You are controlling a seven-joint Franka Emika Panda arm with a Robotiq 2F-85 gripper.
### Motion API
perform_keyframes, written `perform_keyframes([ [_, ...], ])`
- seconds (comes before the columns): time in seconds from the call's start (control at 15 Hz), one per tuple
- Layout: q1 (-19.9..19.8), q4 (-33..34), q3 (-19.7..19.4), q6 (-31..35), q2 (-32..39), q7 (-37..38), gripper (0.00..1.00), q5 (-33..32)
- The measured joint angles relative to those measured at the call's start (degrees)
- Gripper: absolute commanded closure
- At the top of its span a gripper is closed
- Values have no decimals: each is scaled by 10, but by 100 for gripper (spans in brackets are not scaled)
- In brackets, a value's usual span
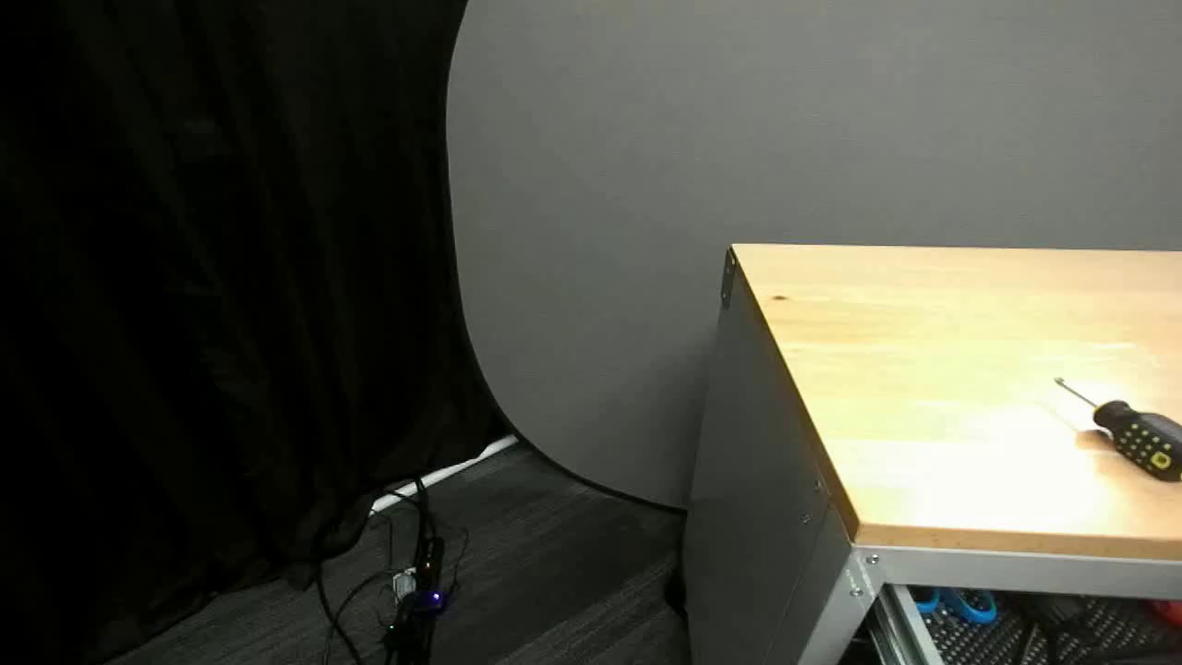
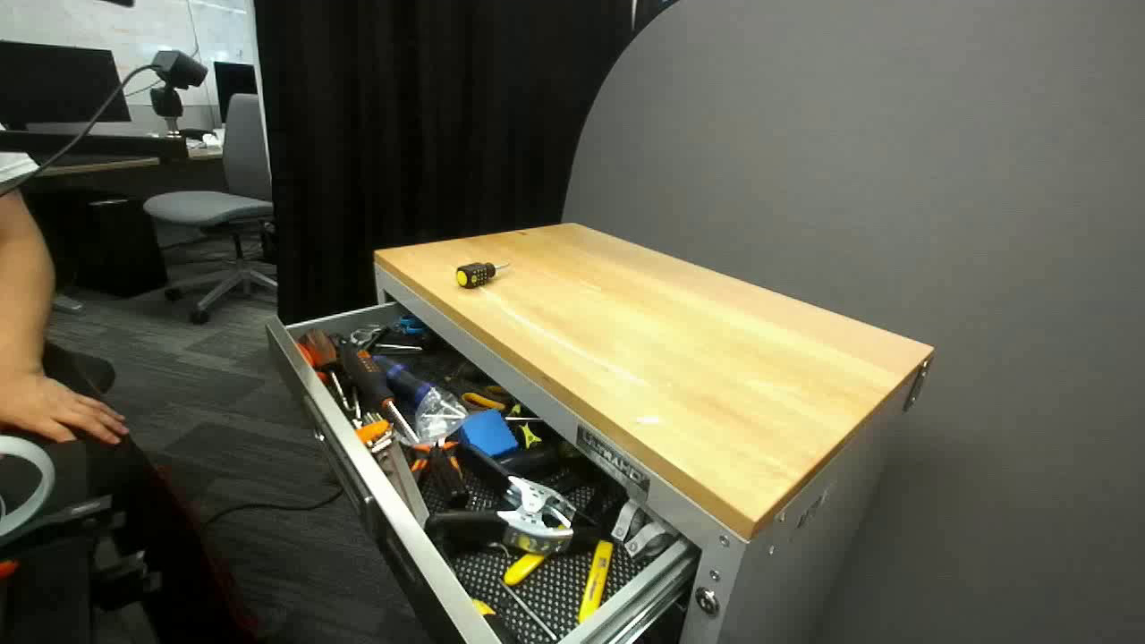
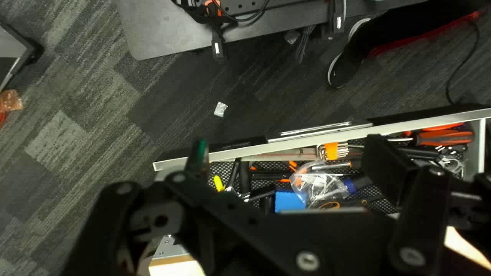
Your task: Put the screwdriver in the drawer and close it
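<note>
The screwdriver lies on the light-wood cabinet top in both exterior views point(image 1: 1145, 441) point(image 2: 477, 275), with a black handle with yellow marks and a thin metal shaft. It does not show in the wrist view. The drawer point(image 2: 371, 474) is pulled out below the top and holds many tools; its pale front rim also crosses the wrist view point(image 3: 326, 137). A corner of its side rail shows in an exterior view point(image 1: 903, 630). My gripper point(image 3: 290, 161) shows only in the wrist view. Its fingers are wide apart with nothing between them, and the drawer's contents appear beyond them.
The cabinet top point(image 2: 644, 331) is light wood on a grey body. Inside the drawer are a blue block point(image 2: 487, 433), a black and silver clamp point(image 2: 537, 514) and other tools. A person's hand point(image 2: 67, 407) is beyond the drawer front. A black curtain point(image 2: 429, 134) hangs behind.
</note>
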Motion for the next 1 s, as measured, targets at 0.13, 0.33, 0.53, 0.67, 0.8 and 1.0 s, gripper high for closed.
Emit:
perform_keyframes([
  [0.13, 0, 4, 0, 0, -1, 0, 0, 0],
  [0.33, 0, 5, 0, 0, -3, 0, 0, 0],
  [0.53, 0, 0, -1, 16, 3, 4, 0, 0],
  [0.67, 4, -5, 3, 67, 24, 9, 0, 10],
  [0.8, 16, -6, 13, 129, 65, 15, 0, 30],
  [1.0, 43, 3, 33, 214, 144, 16, 0, 58],
])
